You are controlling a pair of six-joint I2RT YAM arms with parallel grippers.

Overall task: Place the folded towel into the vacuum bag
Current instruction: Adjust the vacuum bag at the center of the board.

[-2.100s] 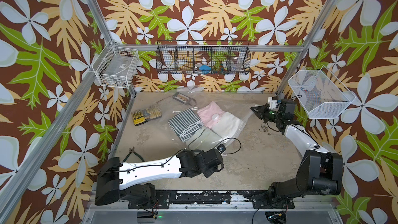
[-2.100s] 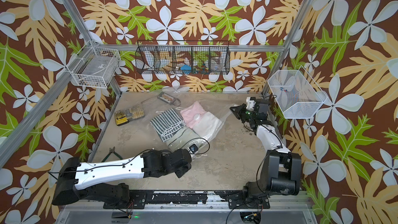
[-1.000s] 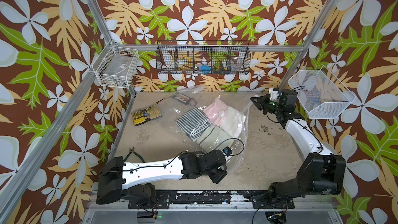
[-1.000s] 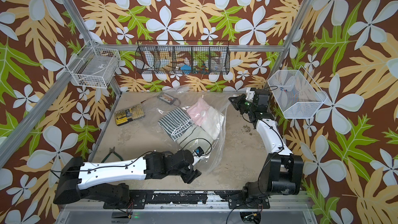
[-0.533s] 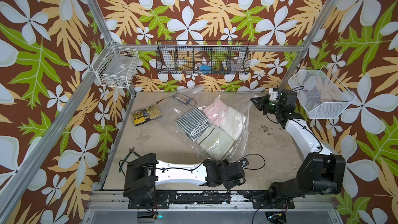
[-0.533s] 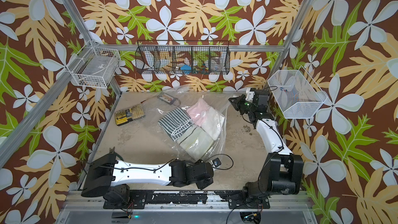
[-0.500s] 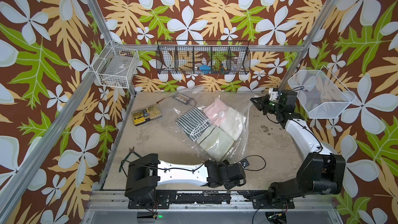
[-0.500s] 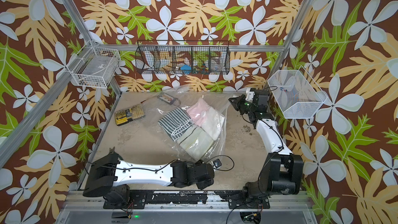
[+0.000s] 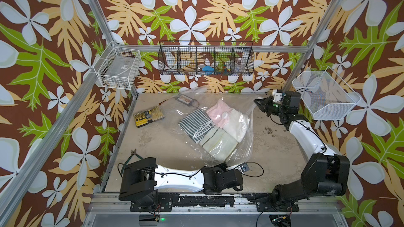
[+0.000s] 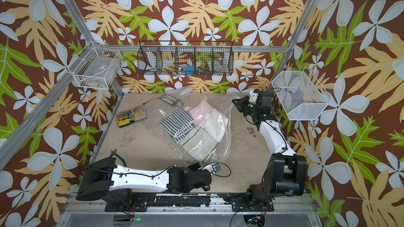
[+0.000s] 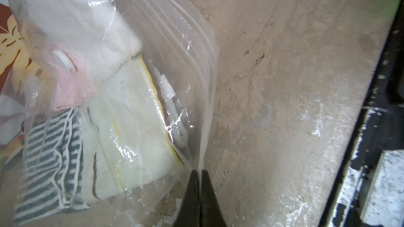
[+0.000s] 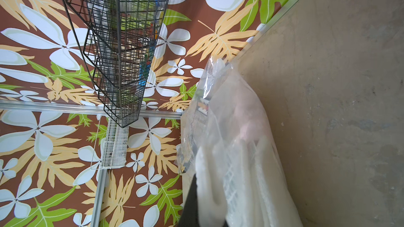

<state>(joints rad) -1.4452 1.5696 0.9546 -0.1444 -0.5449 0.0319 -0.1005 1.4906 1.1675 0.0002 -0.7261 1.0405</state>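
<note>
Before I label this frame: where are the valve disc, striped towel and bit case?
valve disc (image 11: pixel 63 60), left wrist view, its centre.
striped towel (image 9: pixel 193 123), in a top view, its middle.
bit case (image 9: pixel 148 116), in a top view, its lid.

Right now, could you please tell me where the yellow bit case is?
In both top views the yellow bit case lies far left on the table, beside the vacuum bag.

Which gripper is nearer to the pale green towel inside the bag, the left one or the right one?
Left. The left gripper pinches the vacuum bag just beside the pale green towel; the right gripper holds its far corner, beyond the white towel.
</note>
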